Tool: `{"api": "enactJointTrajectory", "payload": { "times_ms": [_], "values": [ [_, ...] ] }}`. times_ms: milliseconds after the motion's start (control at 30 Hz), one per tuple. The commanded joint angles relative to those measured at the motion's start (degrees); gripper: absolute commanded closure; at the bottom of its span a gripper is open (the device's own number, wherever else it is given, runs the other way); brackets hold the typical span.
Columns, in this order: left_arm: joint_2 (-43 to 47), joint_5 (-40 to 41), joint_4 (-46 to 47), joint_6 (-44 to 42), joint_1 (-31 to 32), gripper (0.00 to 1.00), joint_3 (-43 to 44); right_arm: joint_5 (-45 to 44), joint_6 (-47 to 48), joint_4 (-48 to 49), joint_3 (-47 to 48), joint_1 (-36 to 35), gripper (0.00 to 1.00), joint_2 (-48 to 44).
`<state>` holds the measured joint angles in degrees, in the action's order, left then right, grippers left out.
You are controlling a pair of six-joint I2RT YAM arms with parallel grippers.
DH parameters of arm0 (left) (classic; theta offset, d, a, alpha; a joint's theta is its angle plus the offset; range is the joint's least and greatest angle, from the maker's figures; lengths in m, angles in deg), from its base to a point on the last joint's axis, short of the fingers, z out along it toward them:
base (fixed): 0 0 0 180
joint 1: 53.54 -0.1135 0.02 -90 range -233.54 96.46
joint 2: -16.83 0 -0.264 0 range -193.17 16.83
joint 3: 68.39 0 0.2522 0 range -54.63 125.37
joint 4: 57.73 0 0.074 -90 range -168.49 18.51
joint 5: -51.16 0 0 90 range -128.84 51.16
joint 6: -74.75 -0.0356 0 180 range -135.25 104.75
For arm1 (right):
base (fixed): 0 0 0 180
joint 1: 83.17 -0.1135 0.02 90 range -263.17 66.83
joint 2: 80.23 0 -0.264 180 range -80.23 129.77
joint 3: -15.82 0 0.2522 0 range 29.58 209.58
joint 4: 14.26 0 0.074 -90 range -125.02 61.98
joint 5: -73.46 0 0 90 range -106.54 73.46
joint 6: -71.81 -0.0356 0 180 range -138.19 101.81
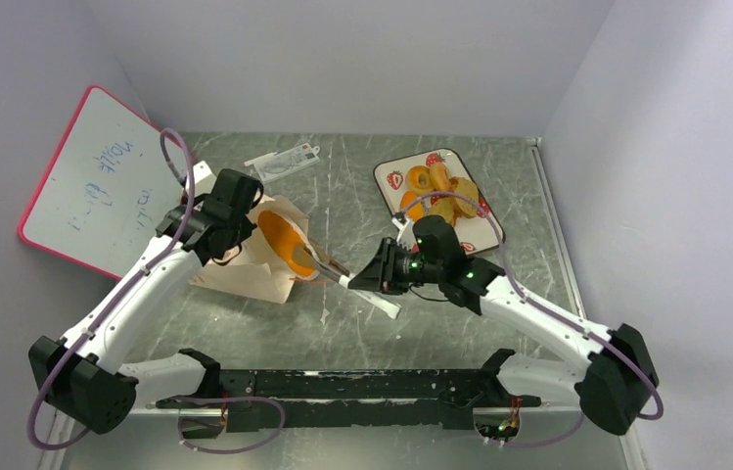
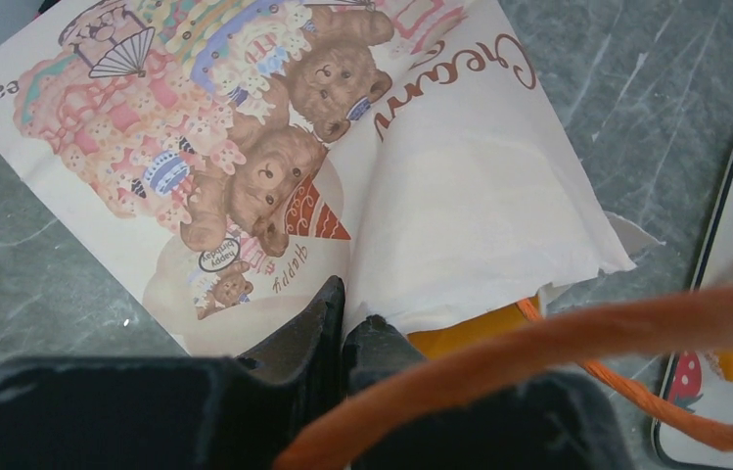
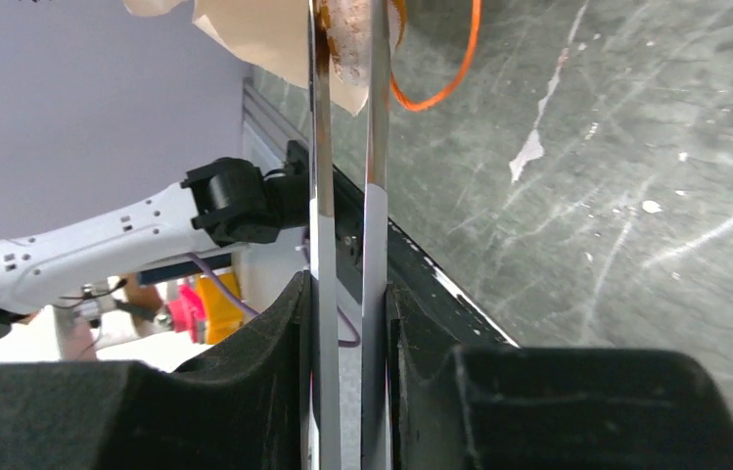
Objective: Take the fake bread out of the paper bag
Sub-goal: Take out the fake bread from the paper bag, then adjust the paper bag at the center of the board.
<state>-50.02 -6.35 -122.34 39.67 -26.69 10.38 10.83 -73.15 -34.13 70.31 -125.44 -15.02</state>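
Clamps paper bag [image 2: 460,196] rim in closed left gripper [image 2: 343,311]. Squeezes 1 metal tongs [image 3: 321,196] in right gripper [image 3: 343,294]; pinches 1 fake bread piece [image 3: 347,44] at bag mouth, beside 1 orange cord handle [image 3: 440,83]. Count roughly 5 fake bread pieces [image 1: 440,191] on 1 strawberry tray [image 1: 481,227], right of bag. Note 1 tag card [image 1: 284,162] and 1 whiteboard [image 1: 98,186] behind.

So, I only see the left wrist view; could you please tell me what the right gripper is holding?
Observer: The right gripper grips long silver metal tongs aimed at the mouth of the beige kraft paper bag.
Operator: Thanks; is anything between their tips?
Observer: Yes, a large orange piece, probably fake bread.
Operator: Is any bread out already?
Observer: Several golden rings and buns lie on the white strawberry-printed tray.
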Motion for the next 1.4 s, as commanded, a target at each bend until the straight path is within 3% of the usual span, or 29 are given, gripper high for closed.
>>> {"api": "enactJointTrajectory", "payload": {
  "times_ms": [0,400,800,1067,1367],
  "values": [
    [-1.26,3.46,-6.08,6.06,0.22,0.93,2.94,-6.99,7.9,-10.89,4.32,0.39,1.0,-5.57],
    [-1.43,4.46,-9.71,8.76,-0.74,0.92,4.8,-21.69,15.01,-22.87,15.82,0.41,1.0,-9.99],
    [1.51,3.17,-8.15,5.7,-1.98,0.92,2.98,-35.81,18.39,-26.36,21.56,0.38,1.0,-9.9],
    [3.37,-2.61,-2.81,-1.87,-2.02,0.93,2.57,-52.45,24.82,-28.18,23.92,0.47,1.0,-6.28],
    [3.82,-11.28,-2.22,-11.22,-2.02,0.93,6.72,-64.62,31.18,-27.32,22.55,0.9,1.0,-1.41]
  ]
}}
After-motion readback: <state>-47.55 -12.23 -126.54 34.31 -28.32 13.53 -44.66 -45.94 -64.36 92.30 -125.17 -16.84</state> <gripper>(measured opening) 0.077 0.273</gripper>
